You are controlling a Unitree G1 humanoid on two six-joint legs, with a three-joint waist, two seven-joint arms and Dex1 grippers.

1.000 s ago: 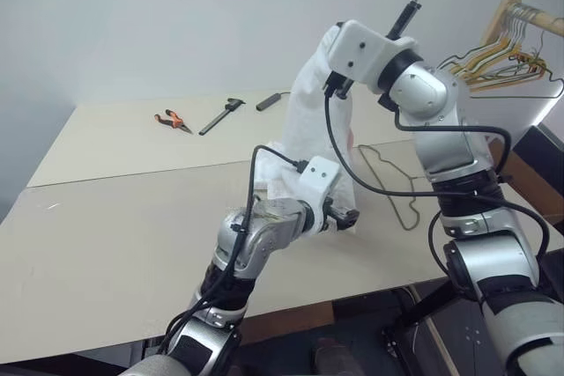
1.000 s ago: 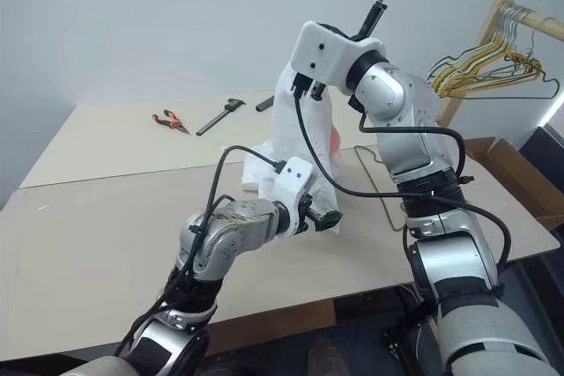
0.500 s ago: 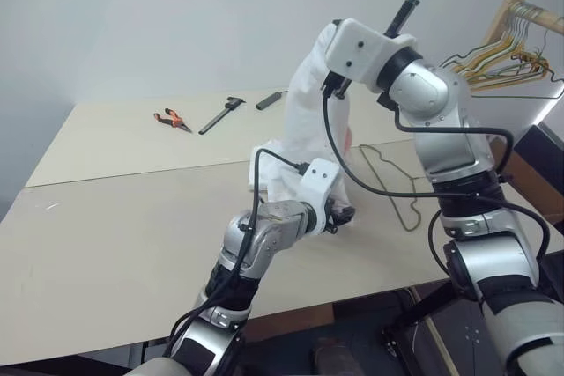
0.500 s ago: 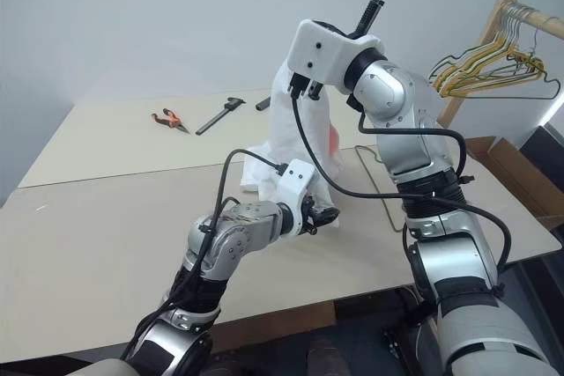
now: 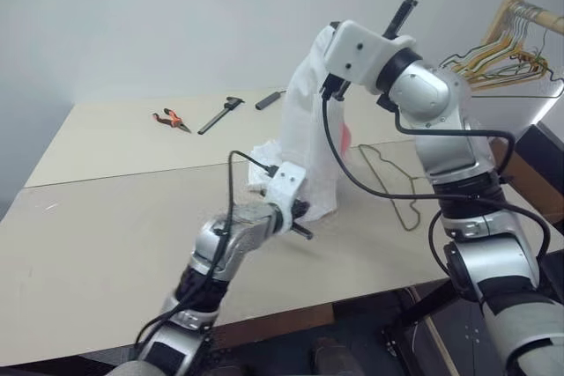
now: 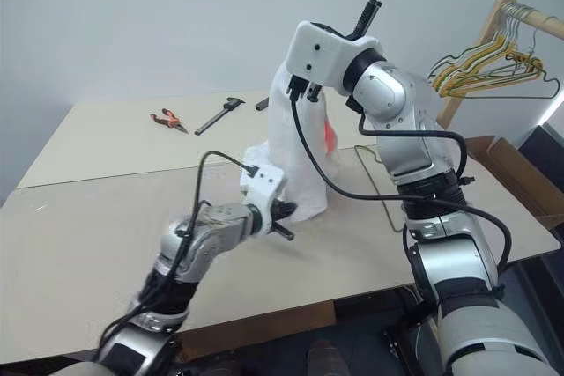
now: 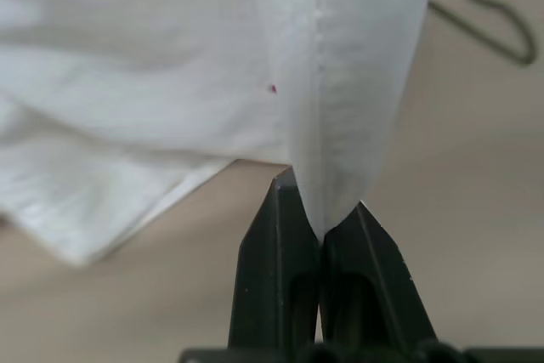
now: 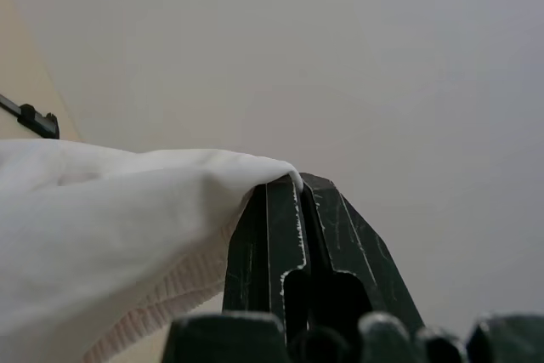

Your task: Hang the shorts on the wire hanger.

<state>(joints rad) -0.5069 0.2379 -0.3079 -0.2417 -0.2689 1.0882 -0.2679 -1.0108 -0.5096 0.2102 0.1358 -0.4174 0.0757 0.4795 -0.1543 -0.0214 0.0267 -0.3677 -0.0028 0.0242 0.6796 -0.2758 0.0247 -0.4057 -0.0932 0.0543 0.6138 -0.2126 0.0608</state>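
Note:
The white shorts (image 5: 308, 121) hang from my raised right gripper (image 8: 299, 186), which is shut on their upper edge high above the table. The cloth drapes down to the tabletop, and a pink mark shows on its right side. My left gripper (image 7: 321, 231) is shut on a fold at the lower edge of the shorts (image 7: 340, 125), low over the table. The wire hanger (image 5: 389, 180) lies flat on the table just right of the hanging cloth, and the wire hanger (image 7: 484, 19) also shows past the cloth in the left wrist view.
Orange-handled pliers (image 5: 172, 119), a caliper (image 5: 220, 114) and a small black bar (image 5: 269, 100) lie at the table's far side. A wooden rack with yellowish hangers (image 5: 507, 41) stands at the right. A cardboard box (image 6: 520, 173) sits beyond the table's right edge.
My left gripper has gone from open to shut on the shorts' lower edge and moved left, drawing the cloth with it. The right arm has kept still.

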